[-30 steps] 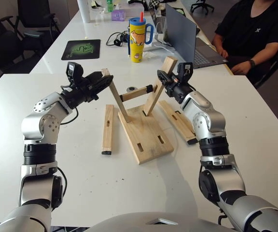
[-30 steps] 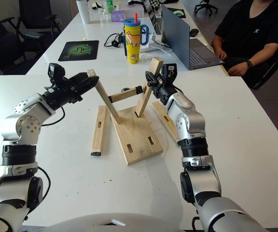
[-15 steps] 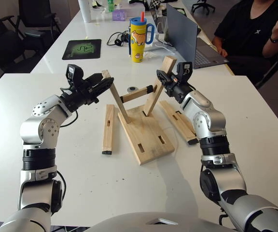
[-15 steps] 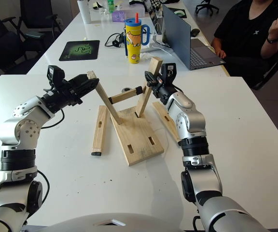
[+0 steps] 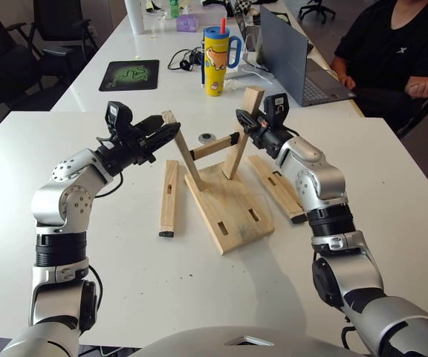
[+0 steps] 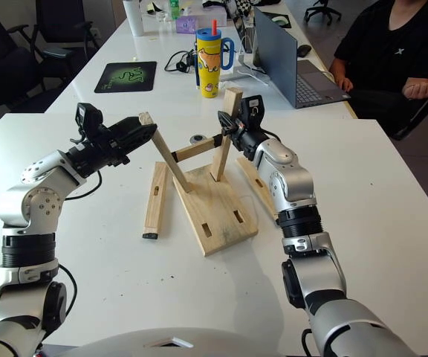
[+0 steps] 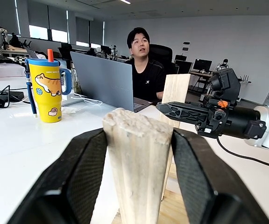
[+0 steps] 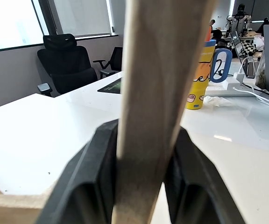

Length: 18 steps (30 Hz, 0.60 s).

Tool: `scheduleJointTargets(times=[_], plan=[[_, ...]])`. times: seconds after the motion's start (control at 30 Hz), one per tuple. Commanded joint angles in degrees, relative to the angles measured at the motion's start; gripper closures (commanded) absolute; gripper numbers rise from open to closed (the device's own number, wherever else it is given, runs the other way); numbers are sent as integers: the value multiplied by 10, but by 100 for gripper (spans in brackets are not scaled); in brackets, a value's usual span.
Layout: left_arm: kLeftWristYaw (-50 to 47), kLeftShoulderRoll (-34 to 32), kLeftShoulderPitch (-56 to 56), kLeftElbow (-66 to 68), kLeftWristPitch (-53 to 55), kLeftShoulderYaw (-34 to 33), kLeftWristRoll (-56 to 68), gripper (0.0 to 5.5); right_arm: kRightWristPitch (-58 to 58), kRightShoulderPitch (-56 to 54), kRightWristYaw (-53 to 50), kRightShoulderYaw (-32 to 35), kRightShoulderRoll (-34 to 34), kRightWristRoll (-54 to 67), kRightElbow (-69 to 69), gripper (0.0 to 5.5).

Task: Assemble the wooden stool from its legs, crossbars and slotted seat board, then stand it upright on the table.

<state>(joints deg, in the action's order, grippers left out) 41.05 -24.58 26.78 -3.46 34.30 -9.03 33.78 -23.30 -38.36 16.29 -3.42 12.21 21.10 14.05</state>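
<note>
1. Over the last second the tops of the two held legs have drawn closer together. The near end of the board has slid a little toward 3 o'clock.
2. The jaws of the left gripper are clamped on the top end of the left leg. This leg slants down toward 5 o'clock and its foot meets the far part of the board. I cannot tell whether it sits in a slot.
3. The jaws of the right gripper are clamped on the upper part of the right leg. It leans down toward 7 o'clock to the board's far edge.
4. A crossbar spans between the two legs at mid-height, its higher end at the right leg.
5. The board lies flat on the table, with open slots showing near its near end.
6. Two loose legs lie flat on the table. One is just beside the board at 9 o'clock, the other at 3 o'clock.
7. A cup stands well apart at 12 o'clock and a laptop at 1 o'clock.
</note>
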Motion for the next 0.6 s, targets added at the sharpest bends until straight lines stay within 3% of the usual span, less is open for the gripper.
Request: scheduleJointTargets(times=[0.03,0.3,0.33,0.6], plan=[[13,17,12,-19,-7,28,6,332,-7,46,39,-74,4,-63,-2,438],[1,17,13,-11,-15,39,-13,333,-68,88,55,-114,24,-63,6,425],[0,18,15,-10,-16,40,-14,333,-79,91,59,-116,25,-59,7,387],[-4,18,14,-9,-22,44,-17,333,-140,109,80,-124,36,-63,24,263]])
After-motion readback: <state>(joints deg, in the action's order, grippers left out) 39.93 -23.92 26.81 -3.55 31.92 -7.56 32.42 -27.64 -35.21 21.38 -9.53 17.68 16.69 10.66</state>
